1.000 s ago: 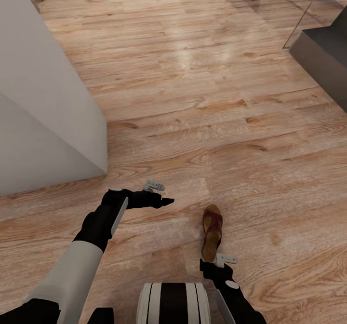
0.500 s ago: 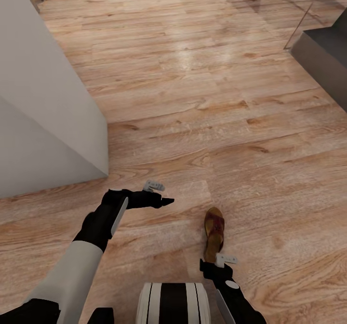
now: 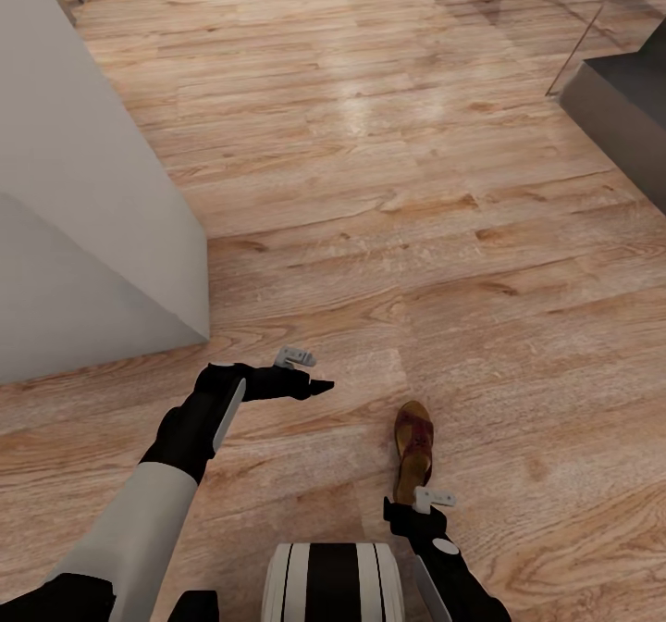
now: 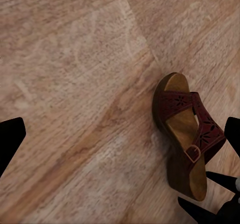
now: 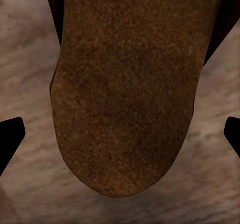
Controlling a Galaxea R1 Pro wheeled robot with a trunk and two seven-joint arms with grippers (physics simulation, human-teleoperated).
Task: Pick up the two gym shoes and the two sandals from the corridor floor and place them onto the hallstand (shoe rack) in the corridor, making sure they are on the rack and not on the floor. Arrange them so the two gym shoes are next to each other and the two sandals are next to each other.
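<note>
One dark brown sandal with a tan sole lies on the corridor floor, toe pointing away from me. My right gripper hovers just above its heel end, and in the right wrist view the tan heel sits large between the widely spread black fingertips; the gripper is open. My left gripper hangs open over bare planks to the left of the sandal. The gym shoes and the hallstand are out of view.
A light grey wall block stands at the left, its corner close to my left arm. A dark grey low unit sits at the far right, with thin chair legs behind it. Open floor stretches ahead.
The whole view has shifted slightly. The sandal now sits a little lower and further right in the picture, nearer my right gripper. Both arms keep their pose.
</note>
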